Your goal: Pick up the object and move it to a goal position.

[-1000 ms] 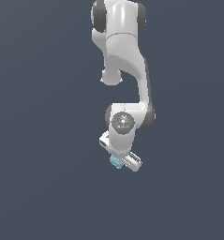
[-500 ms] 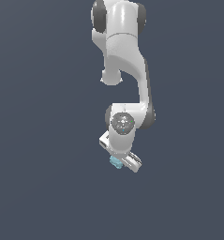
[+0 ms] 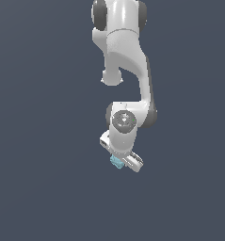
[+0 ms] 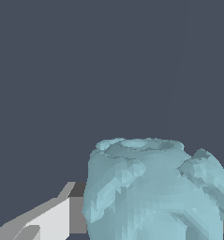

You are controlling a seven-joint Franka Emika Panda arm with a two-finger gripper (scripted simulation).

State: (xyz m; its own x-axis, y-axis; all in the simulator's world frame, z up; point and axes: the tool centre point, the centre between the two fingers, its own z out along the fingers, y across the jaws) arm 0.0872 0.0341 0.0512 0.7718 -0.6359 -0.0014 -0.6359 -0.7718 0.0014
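The object (image 3: 116,162) is a small pale cyan-blue bumpy lump, peeking out under the white arm's hand in the exterior view. In the wrist view the object (image 4: 151,192) fills much of the picture, its faceted surface close to the camera. My gripper (image 3: 119,162) is shut on the object. One white finger with a grey pad (image 4: 62,215) presses against the lump's side. The other finger is just a grey sliver at the right edge, beside the lump.
The white Panda arm (image 3: 128,70) hangs down from the exterior view's top. All around is a plain dark blue-grey ground with no other objects, edges or markers in sight.
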